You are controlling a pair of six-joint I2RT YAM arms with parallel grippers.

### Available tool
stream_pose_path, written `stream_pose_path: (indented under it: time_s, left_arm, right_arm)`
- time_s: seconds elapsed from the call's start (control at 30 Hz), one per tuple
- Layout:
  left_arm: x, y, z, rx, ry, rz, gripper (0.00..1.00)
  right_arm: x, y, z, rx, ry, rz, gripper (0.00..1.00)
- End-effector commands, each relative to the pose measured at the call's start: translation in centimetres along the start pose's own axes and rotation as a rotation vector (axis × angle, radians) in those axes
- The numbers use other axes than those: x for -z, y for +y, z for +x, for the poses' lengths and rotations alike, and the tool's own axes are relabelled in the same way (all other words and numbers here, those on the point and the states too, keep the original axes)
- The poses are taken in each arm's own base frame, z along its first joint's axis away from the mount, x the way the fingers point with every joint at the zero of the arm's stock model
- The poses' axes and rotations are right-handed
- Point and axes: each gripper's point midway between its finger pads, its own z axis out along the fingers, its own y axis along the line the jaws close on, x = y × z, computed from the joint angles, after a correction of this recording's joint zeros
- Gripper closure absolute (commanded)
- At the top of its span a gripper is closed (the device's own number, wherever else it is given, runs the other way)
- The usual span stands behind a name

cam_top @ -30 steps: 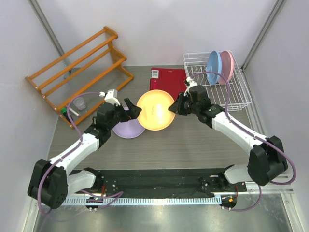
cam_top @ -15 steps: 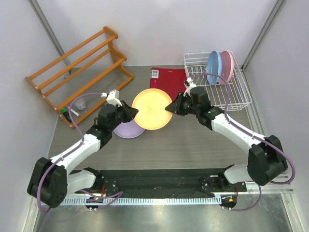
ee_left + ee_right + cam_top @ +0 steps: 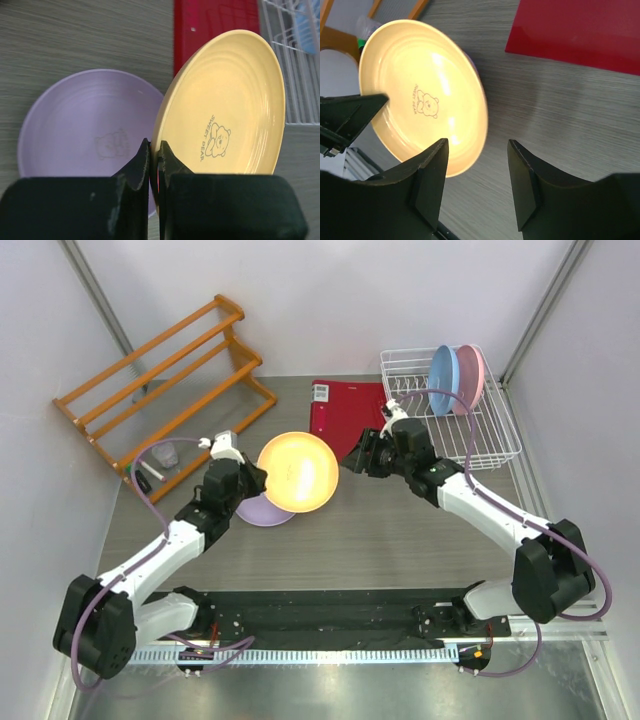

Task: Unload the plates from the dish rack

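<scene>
Jaws of the left gripper (image 3: 257, 476), seen from above, are clamped on one rim of the yellow plate (image 3: 300, 470), which hangs tilted above the table (image 3: 400, 540). The lilac plate (image 3: 262, 512) lies flat just under those jaws. The right gripper (image 3: 356, 458) stands wide and empty just off the plate's opposite rim. Behind the right jaws, the rack (image 3: 497, 454) holds the blue plate (image 3: 441, 380) and the pink plate (image 3: 473, 377) upright, side by side. A red mat (image 3: 340, 408) lies beside the right jaws.

From the left wrist, the fingers (image 3: 142, 160) meet on the yellow plate's (image 3: 225, 110) edge, with only the rim between them. The lilac plate (image 3: 85, 120) sits below and to one side of the jaws. The red mat (image 3: 215, 15) and the rack's wires (image 3: 300, 75) lie ahead of them.

From the right wrist, the jaws are spread with nothing held. The yellow plate (image 3: 420, 95) lies ahead of them and appears clear of both fingers (image 3: 430, 180). The left gripper's finger (image 3: 350, 117) shows at the plate's far rim.

By this showing the job is about half done. One plate is down and one is out of the rack but not yet set down, likely bound for the lilac one. The blue and pink plates remain to be lifted out.
</scene>
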Motion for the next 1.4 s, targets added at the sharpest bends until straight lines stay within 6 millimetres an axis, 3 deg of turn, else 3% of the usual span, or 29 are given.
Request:
stream_pose_path:
  time_s: [0.0, 0.1, 0.4, 0.63, 0.77, 0.83, 0.9, 1.0, 1.07, 1.2, 1.3, 1.33, 1.37]
  left_arm:
    - [1.4, 2.6, -3.3, -0.044, -0.118, -0.158, 1.0]
    - [1.9, 3.9, -3.7, -0.049, -0.141, -0.227, 1.0]
    - [2.8, 8.3, -1.3, -0.015, -0.112, -0.424, 1.0]
    - [1.8, 9.2, 0.4, -0.022, -0.072, -0.455, 0.99]
    - [1.2, 9.4, 1.5, -0.028, -0.039, -0.45, 0.94]
    - [1.0, 9.3, 1.6, -0.028, -0.036, -0.449, 0.84]
    - [0.9, 9.3, 1.6, -0.026, -0.037, -0.448, 0.57]
    - [1.0, 9.2, 1.3, -0.034, -0.041, -0.444, 0.36]
    - [1.1, 9.1, 1.1, -0.042, -0.04, -0.441, 0.32]
    - [1.5, 8.4, 0.1, -0.063, -0.045, -0.423, 0.1]
    - [1.9, 6.9, -1.2, -0.058, -0.063, -0.37, 0.04]
    - [1.9, 6.0, -1.2, -0.06, -0.049, -0.32, 0.03]
    - [1.8, 5.1, -1.7, -0.056, -0.064, -0.276, 0.02]
  right_arm:
    - [0.8, -0.5, -2.6, 0.067, -0.074, 0.064, 0.43]
    - [1.0, -1.1, -2.6, 0.077, -0.075, 0.09, 0.43]
    - [1.9, -2.5, -3.8, 0.082, -0.104, 0.138, 0.43]
    - [2.5, -3.6, -4.8, 0.095, -0.113, 0.17, 0.43]
    - [3.4, -4.5, -7.1, 0.115, -0.154, 0.214, 0.43]
    - [3.8, -5.6, -8.3, 0.124, -0.17, 0.25, 0.42]
    - [4.1, -6.2, -9.9, 0.122, -0.199, 0.28, 0.42]
    - [4.9, -8.7, -12.6, 0.143, -0.258, 0.415, 0.42]
    - [5.8, -10.5, -14.6, 0.162, -0.307, 0.525, 0.42]
    - [6.0, -14.0, -17.2, 0.17, -0.344, 0.674, 0.36]
    - [6.8, -15.4, -20.6, 0.179, -0.439, 0.767, 0.35]
    - [6.0, -16.7, -20.8, 0.18, -0.43, 0.807, 0.35]
    - [6.7, -16.9, -22.7, 0.178, -0.481, 0.858, 0.35]
